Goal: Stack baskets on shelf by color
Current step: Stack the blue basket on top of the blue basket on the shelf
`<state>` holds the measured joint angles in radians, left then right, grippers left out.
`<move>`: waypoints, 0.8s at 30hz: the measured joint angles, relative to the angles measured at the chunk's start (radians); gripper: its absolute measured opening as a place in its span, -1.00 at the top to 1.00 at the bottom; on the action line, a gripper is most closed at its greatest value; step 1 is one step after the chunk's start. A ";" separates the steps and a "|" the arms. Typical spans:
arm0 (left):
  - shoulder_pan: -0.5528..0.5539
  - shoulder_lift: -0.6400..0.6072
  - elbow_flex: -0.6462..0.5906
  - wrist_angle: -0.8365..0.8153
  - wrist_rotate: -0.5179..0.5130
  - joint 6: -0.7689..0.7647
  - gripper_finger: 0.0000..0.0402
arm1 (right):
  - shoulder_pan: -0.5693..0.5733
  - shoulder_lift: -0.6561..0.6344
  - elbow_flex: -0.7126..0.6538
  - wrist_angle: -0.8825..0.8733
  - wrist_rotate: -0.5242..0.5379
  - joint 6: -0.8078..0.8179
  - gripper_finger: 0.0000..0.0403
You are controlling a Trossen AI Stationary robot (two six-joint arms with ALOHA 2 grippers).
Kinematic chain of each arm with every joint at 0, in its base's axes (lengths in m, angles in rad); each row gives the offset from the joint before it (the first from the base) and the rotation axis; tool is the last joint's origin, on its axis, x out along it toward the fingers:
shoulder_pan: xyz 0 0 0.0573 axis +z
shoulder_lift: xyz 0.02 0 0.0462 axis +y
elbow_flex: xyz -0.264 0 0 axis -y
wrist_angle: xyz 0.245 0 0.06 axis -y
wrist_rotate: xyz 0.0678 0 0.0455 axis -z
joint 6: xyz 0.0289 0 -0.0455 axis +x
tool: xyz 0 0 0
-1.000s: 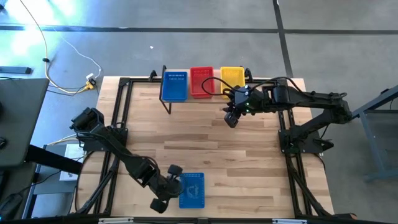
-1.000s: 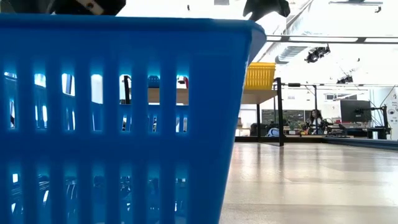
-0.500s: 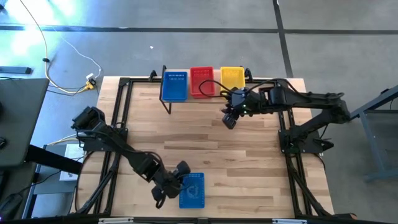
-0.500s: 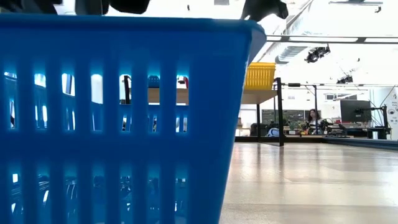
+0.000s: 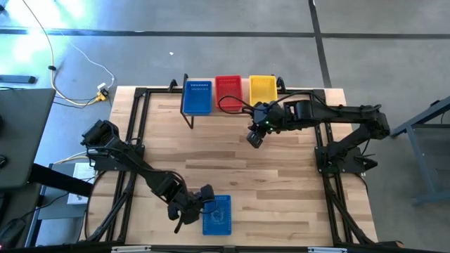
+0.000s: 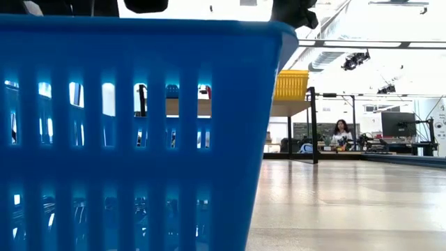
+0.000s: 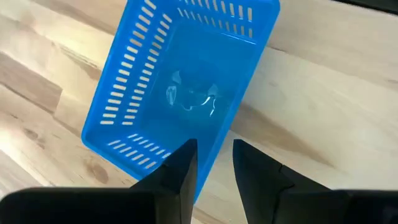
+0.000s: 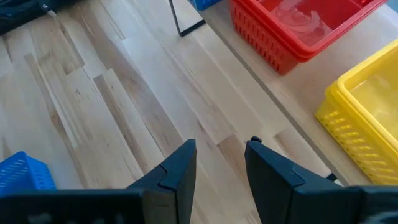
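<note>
Wood-plank table (image 5: 281, 176) (person (image 6: 341, 132) behind).

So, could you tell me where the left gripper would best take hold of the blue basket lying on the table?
Probably the near long wall of the blue basket, from above: it sits upright and open-topped, and the left gripper hangs over that rim, fingers open astride it, one inside, one outside.
</note>
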<state>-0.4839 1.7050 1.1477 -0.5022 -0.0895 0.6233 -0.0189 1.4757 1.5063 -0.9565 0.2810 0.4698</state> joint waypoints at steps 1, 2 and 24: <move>0.001 0.000 0.000 0.000 0.000 0.015 0.54 | 0.000 0.000 0.000 0.000 0.000 0.000 0.39; 0.005 0.002 0.000 0.000 -0.001 0.028 0.54 | 0.000 0.000 0.000 0.000 0.000 0.001 0.39; 0.058 0.023 -0.003 -0.001 0.052 0.152 0.54 | 0.000 -0.004 0.000 0.001 -0.003 0.001 0.39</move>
<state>-0.4259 1.7277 1.1446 -0.5034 -0.0371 0.7750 -0.0189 1.4719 1.5063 -0.9555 0.2779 0.4709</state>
